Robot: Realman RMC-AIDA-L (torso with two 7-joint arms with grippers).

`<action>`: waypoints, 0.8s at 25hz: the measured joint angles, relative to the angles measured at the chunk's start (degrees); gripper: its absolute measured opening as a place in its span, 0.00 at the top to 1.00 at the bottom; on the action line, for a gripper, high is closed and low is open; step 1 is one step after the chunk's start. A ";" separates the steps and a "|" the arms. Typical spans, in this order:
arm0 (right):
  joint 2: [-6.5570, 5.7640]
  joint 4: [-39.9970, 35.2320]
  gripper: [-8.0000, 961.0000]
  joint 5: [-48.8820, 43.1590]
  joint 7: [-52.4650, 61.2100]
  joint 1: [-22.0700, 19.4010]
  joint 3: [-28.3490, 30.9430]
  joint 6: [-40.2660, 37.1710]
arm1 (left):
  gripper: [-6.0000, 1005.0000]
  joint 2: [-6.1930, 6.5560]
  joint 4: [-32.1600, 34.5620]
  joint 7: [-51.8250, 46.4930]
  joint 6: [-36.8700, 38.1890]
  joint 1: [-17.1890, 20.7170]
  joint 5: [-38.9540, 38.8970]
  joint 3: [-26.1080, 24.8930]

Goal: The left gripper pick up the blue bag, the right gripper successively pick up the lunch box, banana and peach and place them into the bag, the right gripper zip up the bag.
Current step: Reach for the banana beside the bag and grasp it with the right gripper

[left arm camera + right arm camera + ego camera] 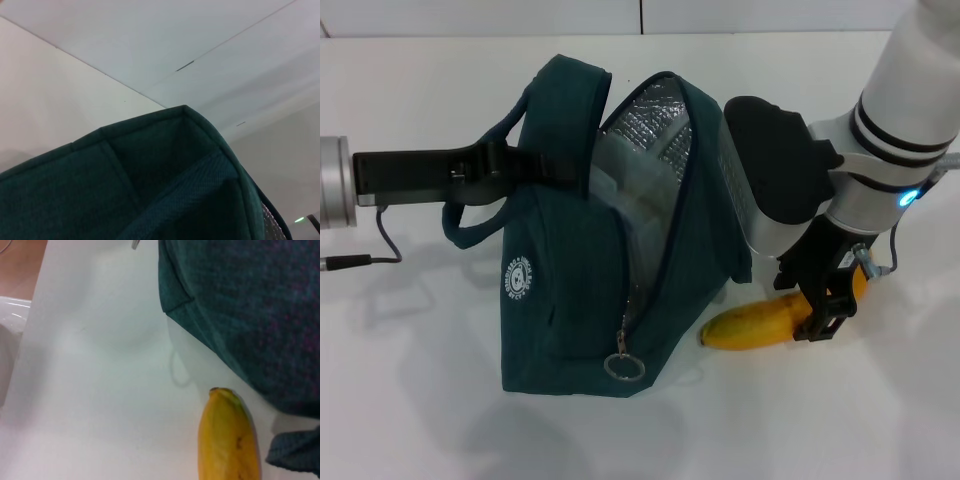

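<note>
The blue bag [590, 290] stands open on the white table, silver lining showing, ring zipper pull [624, 367] hanging at the front. My left gripper [535, 165] reaches in from the left and is shut on the bag's upper handle, holding it up. The bag's fabric fills the lower part of the left wrist view [150, 185]. A clear plastic shape, the lunch box [616, 190], shows inside the bag. The banana [755, 325] lies on the table right of the bag. My right gripper [828, 305] is down astride its right part. The right wrist view shows the banana's tip [229, 440] beside the bag [250, 315]. The peach is out of view.
My right arm's black-covered forearm [775, 170] hangs close to the bag's open mouth. A black cable [382, 240] hangs from my left arm at the left. The table's edge and brown floor [20, 260] show in the right wrist view.
</note>
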 joint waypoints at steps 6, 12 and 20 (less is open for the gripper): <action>0.00 0.09 0.37 0.00 -0.02 -0.09 -0.92 0.34 | 0.96 0.12 0.00 0.04 -0.01 -0.06 -0.02 0.00; 0.00 0.18 0.38 0.09 -0.01 -0.25 -1.38 0.89 | 0.96 0.15 0.02 0.73 -0.15 -0.17 -0.04 0.00; 0.00 0.96 0.41 0.09 0.17 -0.04 -2.19 1.22 | 0.96 0.14 0.06 0.75 -0.19 -0.18 -0.34 0.00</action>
